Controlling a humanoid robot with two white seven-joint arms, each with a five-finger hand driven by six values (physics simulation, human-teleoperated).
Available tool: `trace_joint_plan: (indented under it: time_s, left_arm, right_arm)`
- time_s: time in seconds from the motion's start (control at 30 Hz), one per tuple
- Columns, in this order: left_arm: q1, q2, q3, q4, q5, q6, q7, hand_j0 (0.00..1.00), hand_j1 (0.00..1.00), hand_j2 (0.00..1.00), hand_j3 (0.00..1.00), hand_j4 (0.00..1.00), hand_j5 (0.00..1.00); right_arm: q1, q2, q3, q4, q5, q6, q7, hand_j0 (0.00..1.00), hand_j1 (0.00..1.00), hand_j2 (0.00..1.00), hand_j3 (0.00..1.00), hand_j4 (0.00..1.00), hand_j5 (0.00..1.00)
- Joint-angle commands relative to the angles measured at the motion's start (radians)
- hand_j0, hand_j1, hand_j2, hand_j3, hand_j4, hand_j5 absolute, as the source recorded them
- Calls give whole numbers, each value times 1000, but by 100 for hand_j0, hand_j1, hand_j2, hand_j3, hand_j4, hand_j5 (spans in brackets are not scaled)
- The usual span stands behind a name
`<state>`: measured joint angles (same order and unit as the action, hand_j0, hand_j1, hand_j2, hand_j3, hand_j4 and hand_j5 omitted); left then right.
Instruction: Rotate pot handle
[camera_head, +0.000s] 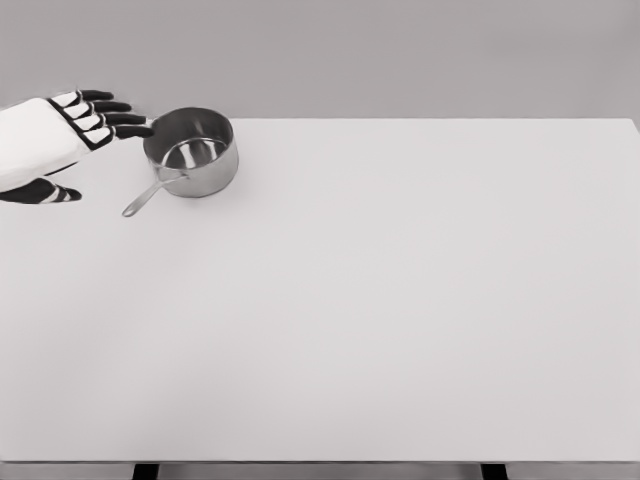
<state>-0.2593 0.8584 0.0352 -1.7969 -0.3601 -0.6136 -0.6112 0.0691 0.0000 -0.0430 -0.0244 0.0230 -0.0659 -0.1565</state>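
Note:
A small steel pot (193, 152) stands upright at the far left of the white table (380, 300). Its thin handle (145, 197) points toward the lower left, lying low near the table surface. My left hand (95, 125) comes in from the left edge, just left of the pot. Its black fingers (125, 118) are stretched out straight toward the pot's rim, the tips almost touching it, with the thumb (50, 192) held apart lower down. The hand holds nothing.
The table's far edge runs just behind the pot, against a plain grey wall. Two dark table legs (146, 471) show under the near edge.

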Motion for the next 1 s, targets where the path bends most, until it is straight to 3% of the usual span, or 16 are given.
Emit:
trace_joint_plan:
  time_s: [0.0,0.03,0.07,0.13,0.23,0.3,0.43,0.6,0.63,0.67,0.73,0.83,0.9,0.97]
  left_arm:
    - [0,135,19,-4,207,3,0,100,100,100,100,100,100]
    - [70,200,3,-4,277,3,0,100,100,100,100,100,100]
    - [94,246,-14,-4,343,3,0,100,100,100,100,100,100]
    - [94,320,-112,-4,469,3,0,100,100,100,100,100,100]
    - [89,416,-130,-4,641,3,0,100,100,100,100,100,100]
    - [84,453,-153,-4,685,3,0,100,100,100,100,100,100]
    - [80,430,-156,-4,672,25,0,100,100,100,100,100,100]
    - [65,294,-158,17,529,22,0,100,100,100,100,100,100]
    - [29,208,-158,43,445,18,0,100,100,100,100,100,100]
    - [6,173,-161,63,409,18,0,100,100,100,100,100,100]
    - [-122,148,-253,125,385,15,0,100,100,100,100,100,100]
    - [-389,139,-497,289,394,3,0,100,100,100,100,100,100]
    - [-482,116,-613,356,473,3,0,100,100,100,100,100,100]
    - [-497,162,-681,289,644,3,0,100,100,100,100,100,100]
  right_arm:
    - [0,0,0,0,0,0,0,100,100,100,100,100,100]
    - [0,0,0,0,0,0,0,100,100,100,100,100,100]
    - [0,0,0,0,0,0,0,100,100,100,100,100,100]
    - [0,0,0,0,0,0,0,100,100,100,100,100,100]
    - [0,0,0,0,0,0,0,100,100,100,100,100,100]
    - [0,0,0,0,0,0,0,100,100,100,100,100,100]
    - [0,0,0,0,0,0,0,100,100,100,100,100,100]
    - [0,0,0,0,0,0,0,100,100,100,100,100,100]
    - [0,0,0,0,0,0,0,100,100,100,100,100,100]
    - [0,0,0,0,0,0,0,100,100,100,100,100,100]
    - [0,0,0,0,0,0,0,100,100,100,100,100,100]
    - [0,0,0,0,0,0,0,100,100,100,100,100,100]
    - [0,0,0,0,0,0,0,100,100,100,100,100,100]
    - [0,0,0,0,0,0,0,100,100,100,100,100,100]
